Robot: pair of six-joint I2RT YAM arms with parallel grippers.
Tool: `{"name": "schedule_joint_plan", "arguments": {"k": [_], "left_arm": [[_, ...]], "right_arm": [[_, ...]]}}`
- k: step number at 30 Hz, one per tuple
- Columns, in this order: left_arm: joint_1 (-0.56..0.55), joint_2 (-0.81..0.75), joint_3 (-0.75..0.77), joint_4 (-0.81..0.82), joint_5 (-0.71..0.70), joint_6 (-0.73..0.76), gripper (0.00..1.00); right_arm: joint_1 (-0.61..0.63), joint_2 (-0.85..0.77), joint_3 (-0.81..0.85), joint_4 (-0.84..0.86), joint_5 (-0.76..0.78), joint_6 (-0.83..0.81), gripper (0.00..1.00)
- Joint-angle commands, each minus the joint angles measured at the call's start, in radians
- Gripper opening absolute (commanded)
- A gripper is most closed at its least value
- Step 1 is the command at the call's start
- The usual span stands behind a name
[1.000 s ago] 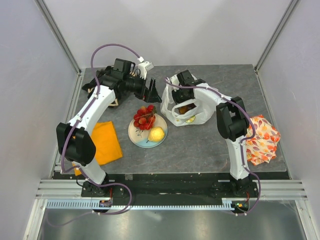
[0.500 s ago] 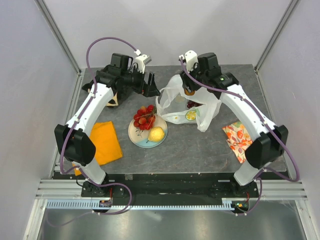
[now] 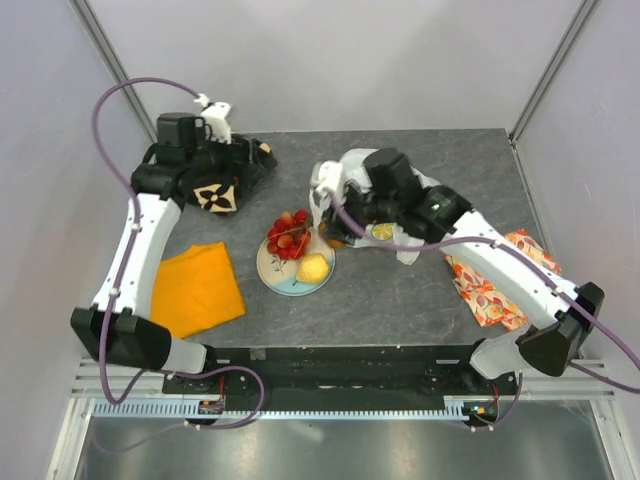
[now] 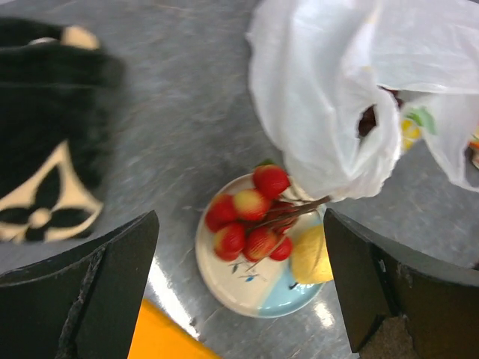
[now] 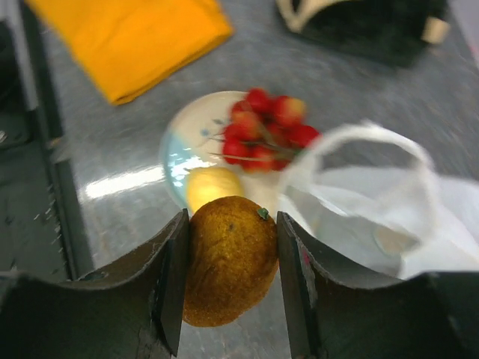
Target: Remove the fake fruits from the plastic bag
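Observation:
My right gripper [image 3: 335,238] is shut on the brown oval piece [image 5: 228,262], held high above the table beside the plate's right edge, in front of the white plastic bag [image 3: 327,187]. The plate [image 3: 283,281] holds the red berry cluster [image 3: 288,232] and the yellow lemon [image 3: 313,267]. My left gripper [image 3: 243,163] is open and empty at the back left, above the black bag. In the left wrist view the plastic bag [image 4: 329,97] shows the citrus slice [image 4: 413,127] and a dark fruit [image 4: 367,120] inside.
A black bag with a beige flower mark [image 3: 215,193] lies at the back left. A plain orange cloth [image 3: 200,290] lies front left. The fruit-patterned orange cloth [image 3: 500,285] lies at the right, partly under my right arm.
My right gripper has come out of the bag mouth and moved forward-left to the plate with the brown piece. My left gripper has drawn back left, away from the bag. The bag has slumped.

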Motion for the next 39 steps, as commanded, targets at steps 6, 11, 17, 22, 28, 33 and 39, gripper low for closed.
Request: {"name": "schedule_joint_plan", "arguments": {"k": [6,11,17,22,28,33,39], "left_arm": [[0.172,-0.317,-0.212,0.012,0.023,-0.064,0.98],[0.322,-0.448,-0.275,0.012,0.108,-0.111,0.97],[0.382,-0.5,-0.303,0.004,0.158,-0.138,0.95],[0.399,-0.5,-0.292,-0.005,0.187,-0.144,0.95],[0.4,-0.481,-0.281,-0.005,0.206,-0.136,0.94],[0.4,-0.481,-0.312,0.007,0.22,-0.147,0.93],[0.399,-0.521,-0.363,0.015,0.224,-0.155,0.93]], "right_arm": [[0.323,0.282,0.147,-0.108,0.008,-0.285,0.28],[0.355,0.477,0.283,-0.103,0.023,-0.285,0.27],[0.354,0.579,0.26,0.048,0.068,-0.227,0.27],[0.355,0.663,0.286,0.11,0.071,-0.197,0.27],[0.354,0.795,0.346,0.187,0.167,-0.165,0.27],[0.336,0.863,0.398,0.19,0.189,-0.147,0.27],[0.334,0.876,0.386,0.194,0.241,-0.168,0.31]]}}
